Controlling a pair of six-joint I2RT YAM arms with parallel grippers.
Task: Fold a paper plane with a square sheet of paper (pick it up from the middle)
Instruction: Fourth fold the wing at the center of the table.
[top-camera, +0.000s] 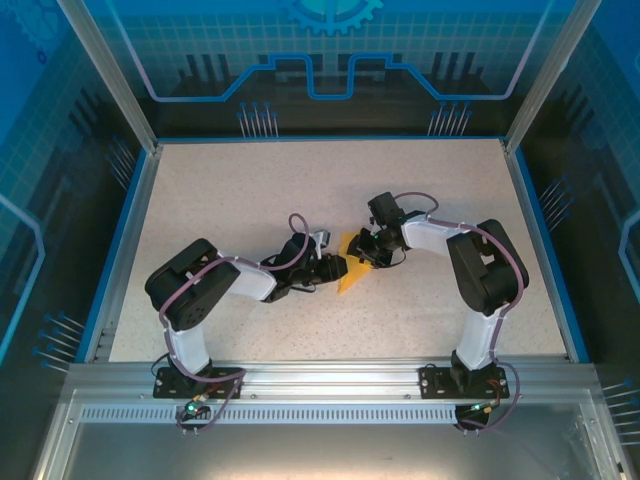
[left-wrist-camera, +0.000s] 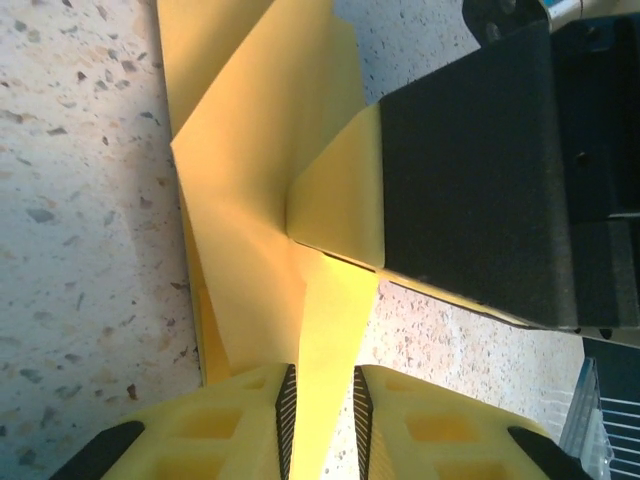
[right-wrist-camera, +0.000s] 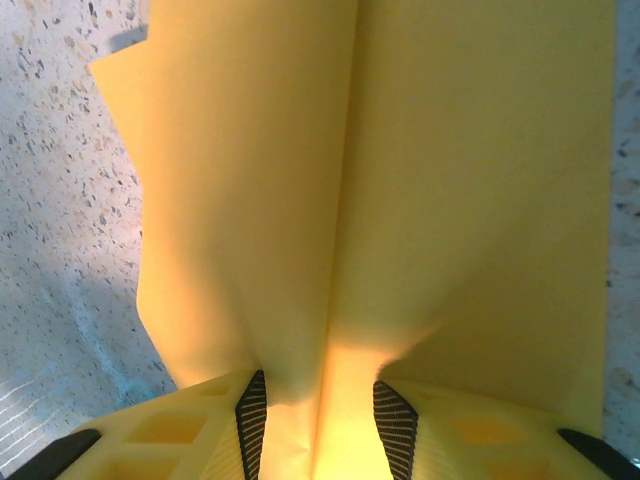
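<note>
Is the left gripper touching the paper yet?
Touching. Left wrist view: the folded sheet of paper runs between the ribbed pads of the left gripper and meets the left-hand one, a gap showing at the right-hand one.

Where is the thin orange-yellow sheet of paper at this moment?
In the top view, the thin orange-yellow sheet of paper sits near the middle of the speckled table, between the left gripper and the right gripper.

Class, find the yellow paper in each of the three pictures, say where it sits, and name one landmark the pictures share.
Top view: yellow paper lies near the middle of the speckled table.
Left wrist: paper runs from top centre down between the fingers of the left hand.
Right wrist: paper covers the middle and right, running down into the right hand.
Shared landmark: the speckled table beside the paper.
</note>
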